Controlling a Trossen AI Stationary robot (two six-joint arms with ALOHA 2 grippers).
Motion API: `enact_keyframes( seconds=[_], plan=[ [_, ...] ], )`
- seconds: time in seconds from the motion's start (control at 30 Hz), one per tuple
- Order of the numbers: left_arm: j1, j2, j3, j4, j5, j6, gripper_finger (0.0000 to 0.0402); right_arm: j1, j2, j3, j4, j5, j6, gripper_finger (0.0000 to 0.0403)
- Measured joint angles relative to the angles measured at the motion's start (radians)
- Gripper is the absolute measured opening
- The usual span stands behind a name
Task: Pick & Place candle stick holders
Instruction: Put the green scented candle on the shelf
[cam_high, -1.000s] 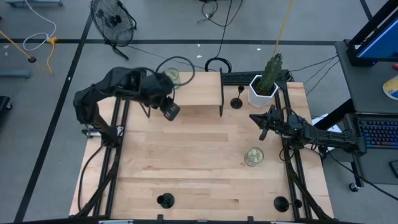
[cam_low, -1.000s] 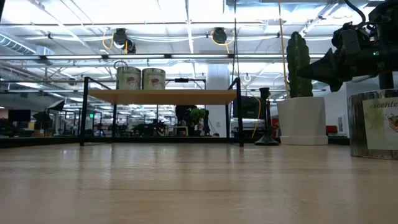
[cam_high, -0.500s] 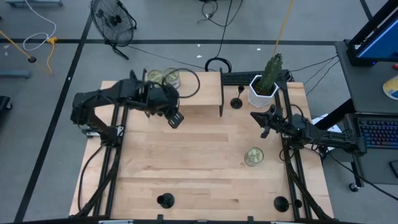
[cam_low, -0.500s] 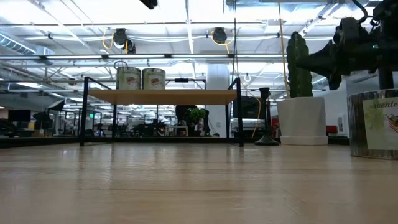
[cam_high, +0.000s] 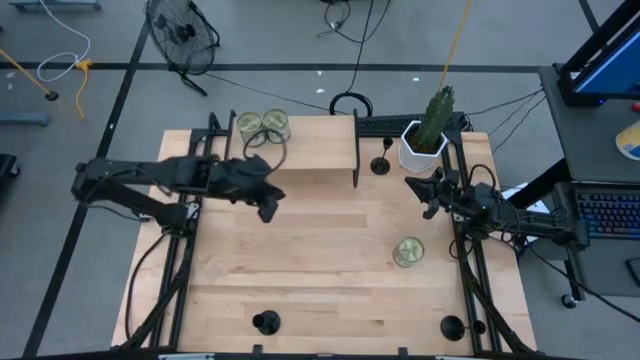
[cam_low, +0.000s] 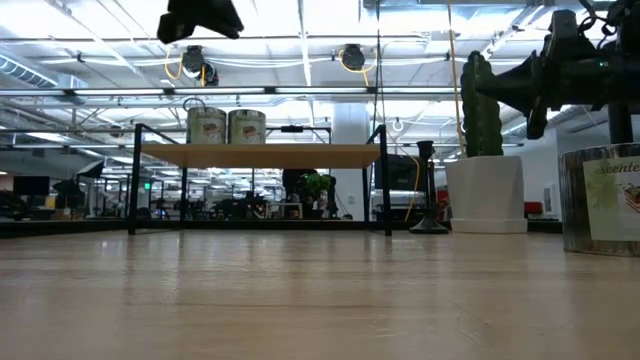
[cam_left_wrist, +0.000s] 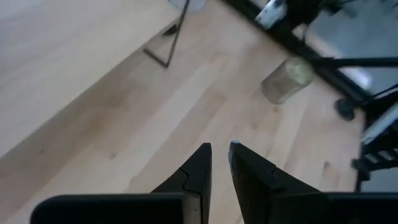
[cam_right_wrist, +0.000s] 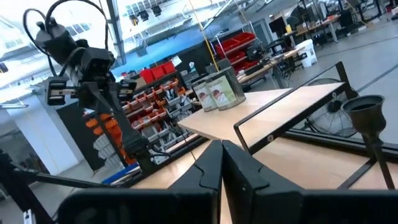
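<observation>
Three black candle stick holders stand on their round bases on the wooden table: one (cam_high: 381, 165) at the far side beside the small shelf, seen also in the low view (cam_low: 428, 190); one (cam_high: 265, 322) at the near edge; one (cam_high: 452, 326) at the near right. My left gripper (cam_high: 268, 205) hangs above the table's left half, near the shelf's front. Its fingers (cam_left_wrist: 219, 148) slant down with a narrow gap and nothing between them. My right gripper (cam_high: 432, 190) hovers at the right edge by the plant pot, shut and empty (cam_right_wrist: 222, 146).
A low shelf (cam_high: 300, 150) with a wooden top stands at the far middle, with two candle jars (cam_high: 262, 124) on its far left corner. A third jar (cam_high: 408, 251) stands on the table's right half. A cactus in a white pot (cam_high: 425, 140) is at the far right.
My left gripper has drawn back from the shelf toward the table's near edge and come down, and its arm has stretched out lower toward the left. It now shows at the top of the low view. My right gripper has rolled and tipped up where it is.
</observation>
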Motion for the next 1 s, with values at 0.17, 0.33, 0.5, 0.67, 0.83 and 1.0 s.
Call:
enact_keyframes(
  seconds=[0.17, 0.33, 0.5, 0.67, 0.83, 1.0],
  plan=[
    [-0.030, -0.153, -0.202, 0.137, -0.050, -0.001, 0.0062, 0.000, 0.000, 0.000, 0.080, 0.000, 0.007, 0.0004],
    [-0.060, -0.311, -0.394, 0.249, -0.062, 0.008, 0.0062, 0.000, 0.000, 0.000, 0.168, -0.055, 0.064, 0.0004],
    [-0.088, -0.461, -0.552, 0.360, -0.107, 0.045, 0.0062, 0.001, 0.000, 0.000, 0.168, -0.054, 0.064, 0.0004],
    [-0.104, -0.599, -0.684, 0.411, -0.107, 0.051, 0.0062, 0.001, 0.000, 0.000, 0.187, -0.107, 0.079, 0.0003],
    [-0.123, -0.720, -0.794, 0.423, -0.107, 0.038, 0.0062, 0.001, 0.000, 0.000, 0.204, -0.128, 0.078, 0.0001],
    [-0.129, -0.825, -0.881, 0.428, -0.148, 0.018, 0.0062, 0.000, 0.000, 0.000, 0.206, -0.100, 0.073, 0.0001]
  ],
)
